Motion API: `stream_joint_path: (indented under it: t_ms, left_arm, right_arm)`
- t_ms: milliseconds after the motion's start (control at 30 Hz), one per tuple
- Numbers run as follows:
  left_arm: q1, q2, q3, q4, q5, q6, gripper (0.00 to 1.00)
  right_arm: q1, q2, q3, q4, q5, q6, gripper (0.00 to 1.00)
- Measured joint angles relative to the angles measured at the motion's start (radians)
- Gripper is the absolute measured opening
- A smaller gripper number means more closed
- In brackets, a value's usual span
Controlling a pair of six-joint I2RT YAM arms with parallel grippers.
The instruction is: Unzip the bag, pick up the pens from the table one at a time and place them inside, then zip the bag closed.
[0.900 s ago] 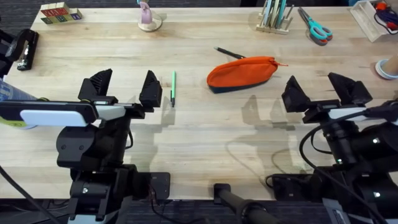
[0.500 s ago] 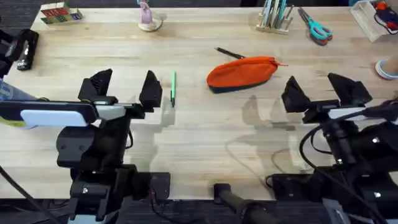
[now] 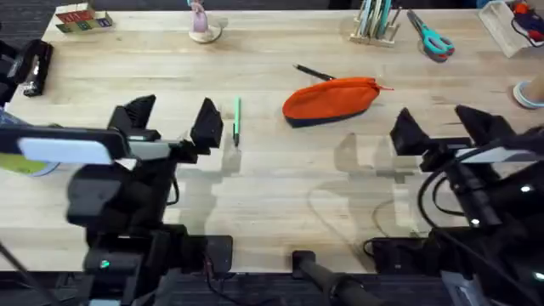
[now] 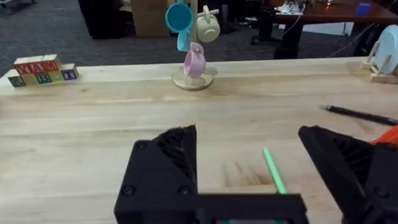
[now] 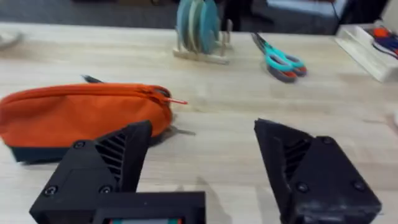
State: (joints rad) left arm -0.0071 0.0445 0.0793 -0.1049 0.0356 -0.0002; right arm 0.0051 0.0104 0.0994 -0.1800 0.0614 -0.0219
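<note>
Both arms shifted slightly; jaws wide open, empty; bag (image 3: 331, 99) mid-table, room around.

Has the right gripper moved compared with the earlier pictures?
Yes, slightly. In the overhead view the right gripper has shifted to the right and a little toward its base, away from the bag, which lies where it was. Its fingers are open.
</note>
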Motion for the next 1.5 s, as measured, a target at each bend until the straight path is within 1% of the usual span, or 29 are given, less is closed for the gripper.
stream_joint_path:
  t_ms: [100,233,333,467,667,800,967,1000,1067,1100,1233,1333,1400,1500]
  left_arm:
    - [0.000,0.084,0.090,-0.004,0.005,0.000,0.991]
    - [0.000,0.234,0.228,-0.022,0.029,0.001,0.990]
    - [0.000,0.390,0.363,-0.081,0.076,0.023,0.993]
    - [0.000,0.587,0.540,-0.168,0.133,0.046,0.994]
    - [0.000,0.822,0.780,-0.276,0.219,0.057,0.993]
    - [0.000,0.925,0.889,-0.322,0.321,0.100,0.993]
    - [0.000,0.973,0.930,-0.335,0.455,0.181,0.993]
    - [0.000,0.973,0.930,-0.348,0.525,0.248,0.993]
    - [0.000,0.974,0.930,-0.359,0.565,0.292,0.993]
    - [0.000,0.973,0.931,-0.380,0.652,0.389,0.993]
    - [0.000,0.974,0.931,-0.390,0.741,0.474,0.993]
    - [0.000,0.974,0.931,-0.390,0.813,0.532,0.993]
    - [0.000,0.974,0.931,-0.390,0.856,0.561,0.993]
    - [0.000,0.973,0.931,-0.409,0.893,0.592,0.993]
  right_arm:
    - [0.000,0.040,0.101,-0.079,0.047,-0.001,0.996]
    - [0.000,0.118,0.251,-0.123,0.083,-0.005,0.996]
    - [0.000,0.201,0.352,-0.138,0.096,-0.013,0.995]
    - [0.000,0.321,0.456,-0.150,0.100,-0.024,0.995]
    - [0.000,0.500,0.625,-0.215,0.038,-0.039,0.996]
    - [0.000,0.607,0.732,-0.293,-0.017,-0.042,0.995]
    - [0.000,0.704,0.815,-0.353,-0.099,-0.046,0.996]
    - [0.000,0.745,0.840,-0.360,-0.158,-0.052,0.996]
    - [0.000,0.765,0.853,-0.362,-0.202,-0.064,0.997]
    - [0.000,0.789,0.881,-0.397,-0.288,-0.113,0.996]
    - [0.000,0.804,0.898,-0.440,-0.355,-0.169,0.996]
    - [0.000,0.810,0.900,-0.454,-0.383,-0.207,0.996]
    - [0.000,0.810,0.900,-0.454,-0.394,-0.231,0.996]
    - [0.000,0.810,0.900,-0.453,-0.402,-0.261,0.996]
